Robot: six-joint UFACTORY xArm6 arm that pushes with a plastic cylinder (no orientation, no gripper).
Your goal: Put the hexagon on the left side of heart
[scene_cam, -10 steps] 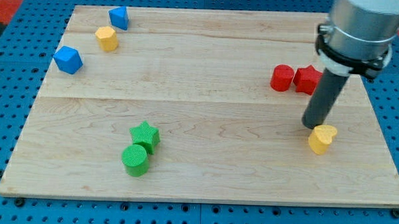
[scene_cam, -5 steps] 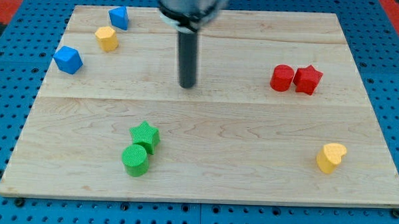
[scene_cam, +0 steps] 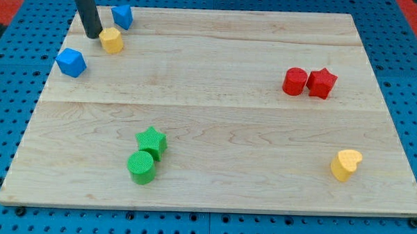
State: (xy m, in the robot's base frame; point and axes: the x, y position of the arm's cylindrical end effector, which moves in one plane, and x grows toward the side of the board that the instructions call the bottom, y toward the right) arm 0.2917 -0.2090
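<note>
Yellow plastic, hexagon in shape, the small block (scene_cam: pixel 112 40) sits near the top left corner of the pale wooden board (scene_cam: pixel 215 117), and my tip (scene_cam: pixel 92 35), the lower end of the dark straight rod, stands just beside it on its left, close enough that I cannot tell whether they touch. There is no hand to open or close; the rod grips nothing. A blue angular block (scene_cam: pixel 122 17) lies just above and right of the hexagon, and another blue faceted block (scene_cam: pixel 71 62) sits below and left of it. Far across the board, near the bottom right corner, rests the yellow heart block (scene_cam: pixel 346 164), well apart from the hexagon. A red cylinder (scene_cam: pixel 294 82) touches a red star (scene_cam: pixel 321 83) at the right. A green star (scene_cam: pixel 151 141) touches a green cylinder (scene_cam: pixel 141 167) at lower left.
</note>
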